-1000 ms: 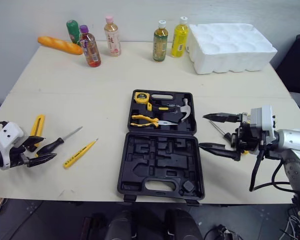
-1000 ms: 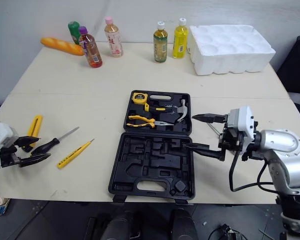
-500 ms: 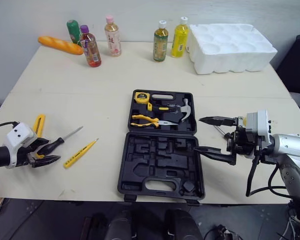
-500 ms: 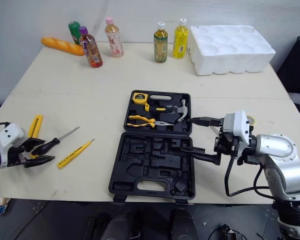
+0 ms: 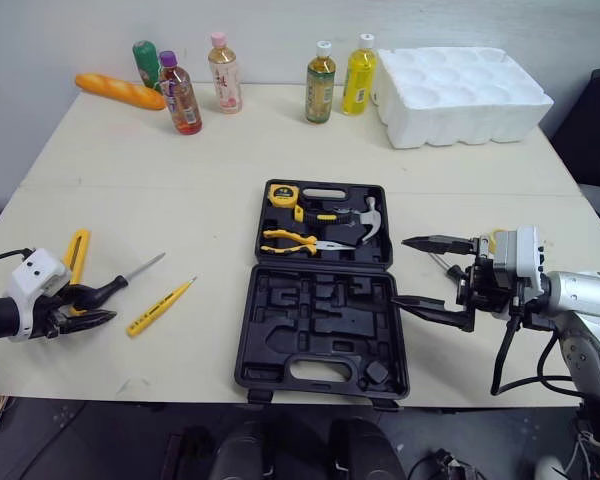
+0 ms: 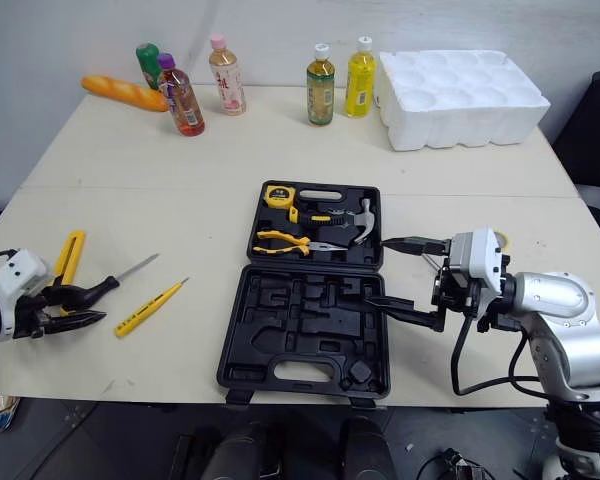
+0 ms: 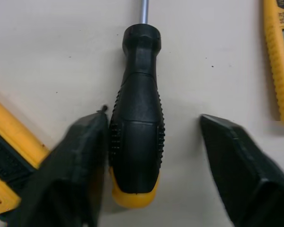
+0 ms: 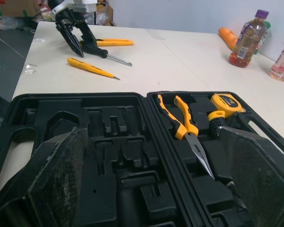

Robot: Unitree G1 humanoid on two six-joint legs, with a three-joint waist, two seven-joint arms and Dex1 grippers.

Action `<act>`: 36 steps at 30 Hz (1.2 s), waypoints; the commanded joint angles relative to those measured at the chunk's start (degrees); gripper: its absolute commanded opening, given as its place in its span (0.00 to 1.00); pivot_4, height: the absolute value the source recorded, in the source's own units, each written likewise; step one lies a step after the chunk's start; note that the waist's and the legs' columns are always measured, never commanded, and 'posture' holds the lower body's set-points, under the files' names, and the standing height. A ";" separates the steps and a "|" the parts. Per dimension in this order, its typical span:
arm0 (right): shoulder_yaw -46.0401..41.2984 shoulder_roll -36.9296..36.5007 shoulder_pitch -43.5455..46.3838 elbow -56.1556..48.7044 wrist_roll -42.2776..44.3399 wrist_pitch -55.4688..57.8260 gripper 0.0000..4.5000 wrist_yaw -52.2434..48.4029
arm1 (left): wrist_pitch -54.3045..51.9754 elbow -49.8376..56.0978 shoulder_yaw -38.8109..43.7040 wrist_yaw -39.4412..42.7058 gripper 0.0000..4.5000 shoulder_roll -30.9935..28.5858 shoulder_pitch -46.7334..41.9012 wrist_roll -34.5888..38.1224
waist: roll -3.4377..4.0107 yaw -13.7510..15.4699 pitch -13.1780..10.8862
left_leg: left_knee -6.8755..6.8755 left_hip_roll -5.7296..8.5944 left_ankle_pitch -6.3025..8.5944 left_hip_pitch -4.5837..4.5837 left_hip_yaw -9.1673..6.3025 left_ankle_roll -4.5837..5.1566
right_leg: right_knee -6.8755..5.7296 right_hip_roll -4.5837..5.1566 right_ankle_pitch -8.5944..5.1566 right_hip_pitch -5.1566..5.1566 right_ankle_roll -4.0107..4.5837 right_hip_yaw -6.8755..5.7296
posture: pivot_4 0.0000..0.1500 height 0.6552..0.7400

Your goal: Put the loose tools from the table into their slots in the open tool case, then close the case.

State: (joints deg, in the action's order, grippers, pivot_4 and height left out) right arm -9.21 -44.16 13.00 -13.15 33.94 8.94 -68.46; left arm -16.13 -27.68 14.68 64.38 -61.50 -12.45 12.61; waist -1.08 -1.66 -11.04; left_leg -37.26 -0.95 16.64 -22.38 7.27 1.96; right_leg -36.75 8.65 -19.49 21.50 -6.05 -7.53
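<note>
Here, screwdriver (image 7: 137, 118) between spread fingers (image 7: 78, 161), left gripper (image 7: 154, 120)

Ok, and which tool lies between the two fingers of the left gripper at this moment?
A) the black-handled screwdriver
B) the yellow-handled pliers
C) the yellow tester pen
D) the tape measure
A: in the left wrist view the left gripper is open, and the handle of the black-handled screwdriver lies between its fingers, close against one and clearly apart from the other.
</note>
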 commanded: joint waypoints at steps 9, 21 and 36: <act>-1.34 -0.04 0.61 1.56 -0.15 -2.91 1.00 -1.78 | -2.28 3.91 2.32 -2.18 0.23 1.49 3.58 2.46 | 0.00 0.01 0.00 | 0.00 0.00 0.00 0.03 0.01 0.00 | -0.01 0.02 0.00 -0.01 0.00 0.09 | 1.00 1.00; -3.63 -2.11 -1.01 2.73 -1.09 -3.64 1.00 -2.24 | 0.95 19.67 6.42 0.45 0.23 2.06 0.81 9.26 | -0.05 0.20 -0.02 | -0.04 0.00 0.00 -0.07 -0.13 0.00 | 0.09 0.04 0.00 -0.05 0.00 0.10 | 1.00 1.00; -6.90 -5.43 -6.04 5.34 -4.81 -6.55 1.00 -2.13 | -10.74 39.46 -18.98 5.34 0.23 9.28 -23.18 10.34 | -0.05 0.48 -0.02 | -0.12 0.07 -0.05 -0.02 0.02 0.05 | 0.00 -0.29 0.00 -0.09 0.00 0.10 | 1.00 1.00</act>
State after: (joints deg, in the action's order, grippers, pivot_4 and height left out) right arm -14.36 -48.95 7.01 -6.91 28.89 3.54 -70.57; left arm -26.79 10.70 -4.47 69.57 -51.86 -34.46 23.49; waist -1.13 -1.18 -11.06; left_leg -37.39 -0.90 16.58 -22.41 7.27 1.99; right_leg -36.76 8.33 -19.49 21.42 -6.05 -7.44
